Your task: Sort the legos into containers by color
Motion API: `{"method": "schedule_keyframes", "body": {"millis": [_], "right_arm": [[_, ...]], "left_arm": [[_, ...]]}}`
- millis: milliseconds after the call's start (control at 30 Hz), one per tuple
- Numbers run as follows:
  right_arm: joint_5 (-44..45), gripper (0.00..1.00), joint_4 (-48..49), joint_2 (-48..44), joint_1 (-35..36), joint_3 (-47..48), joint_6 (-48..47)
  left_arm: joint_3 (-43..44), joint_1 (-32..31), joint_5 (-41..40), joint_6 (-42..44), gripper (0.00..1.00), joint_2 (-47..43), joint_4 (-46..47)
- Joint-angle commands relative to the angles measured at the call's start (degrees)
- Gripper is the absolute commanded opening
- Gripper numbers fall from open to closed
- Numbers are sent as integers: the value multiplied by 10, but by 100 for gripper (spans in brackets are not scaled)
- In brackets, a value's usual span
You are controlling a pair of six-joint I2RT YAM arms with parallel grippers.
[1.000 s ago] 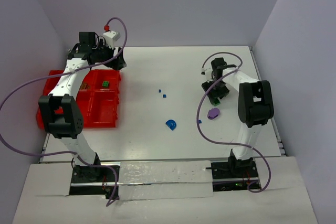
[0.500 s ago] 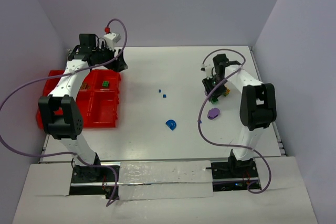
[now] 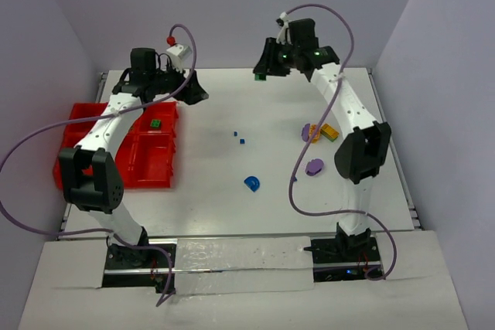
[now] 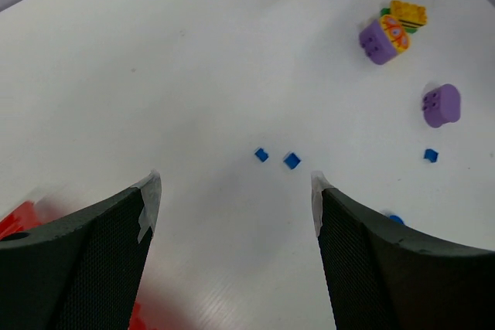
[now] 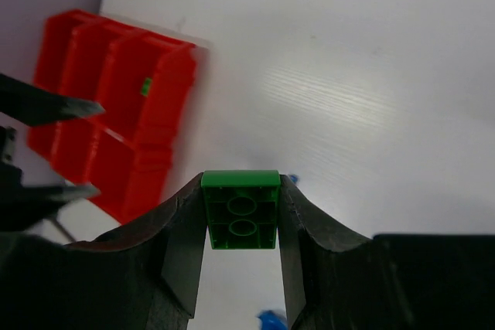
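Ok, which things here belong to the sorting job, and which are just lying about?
Job: green lego in right pincer; bins; blue arch; blue bits; purple legos; yellow lego.
Lying about: cables; table.

The left pincer [image 3: 193,90] hangs over the tabletop [image 3: 216,214], just past the far right corner of the bins [image 3: 155,179]. The bins lie to its left and nearer the bases, with one small block [image 3: 155,124] in a far compartment. To its right and nearer lie two tiny bits [image 3: 242,141] side by side, with an arch piece [image 3: 252,184] nearer still. The right pincer [image 3: 263,75] is up toward the far edge, a brick [image 5: 240,210] between its fingers. To its right and nearer lie a cluster of pieces [image 3: 309,130] and, nearer again, a rounded piece [image 3: 315,166].
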Motion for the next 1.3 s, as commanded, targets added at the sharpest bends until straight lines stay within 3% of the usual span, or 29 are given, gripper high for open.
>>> {"method": "schedule_keyframes", "body": {"millis": [0,133,367,833,1033,1200,1267], "right_arm": [[-49,0,34,74,0,59,147],[-110,0,81,87,8,60,168],[-97,0,91,85,15,54,194],[-124,0,118,84,31,52,204],[-150,0,139,82,32,47,214],[-178,1,159,80,32,34,217],[-182,10,161,81,32,31,218]], "left_arm": [[22,-34,24,-75,85,17,91],[52,-66,-7,-90,85,60,127],[122,-111,-59,-122,85,119,140],[162,-113,-63,-239,81,171,197],[162,-113,-67,-252,66,178,197],[159,-113,-92,-242,37,171,196],[158,-111,-93,-242,23,168,196]]}}
